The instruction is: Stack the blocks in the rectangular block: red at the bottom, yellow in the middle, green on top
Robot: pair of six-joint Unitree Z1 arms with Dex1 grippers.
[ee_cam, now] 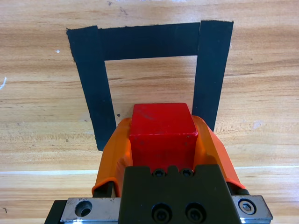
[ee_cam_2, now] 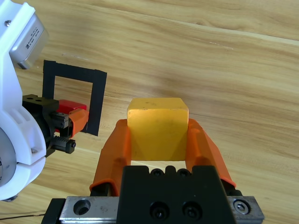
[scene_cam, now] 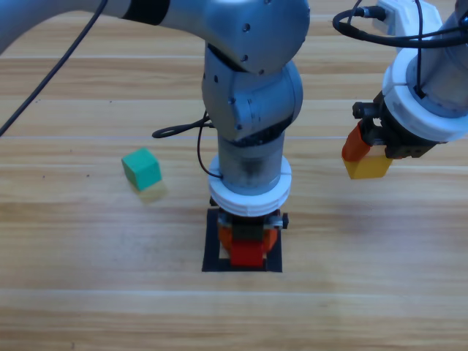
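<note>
My left gripper [scene_cam: 247, 247] hangs over the black tape square [scene_cam: 212, 248] and is shut on the red cube [scene_cam: 247, 254]. In the left wrist view the red cube [ee_cam: 162, 127] sits between the orange jaws at the near edge of the tape square [ee_cam: 93, 84]. My right gripper [scene_cam: 368, 157] is raised at the right, shut on the yellow cube [scene_cam: 369, 167], which the right wrist view shows as the yellow cube [ee_cam_2: 158, 127] held between the jaws. The green cube [scene_cam: 141, 169] lies on the table to the left, apart from both grippers.
The left arm's grey body [scene_cam: 252, 95] rises over the middle of the table and hides the far side of the tape square. A black cable [scene_cam: 175, 131] loops beside it. Bare wooden table [scene_cam: 88, 256] spreads to the left and front.
</note>
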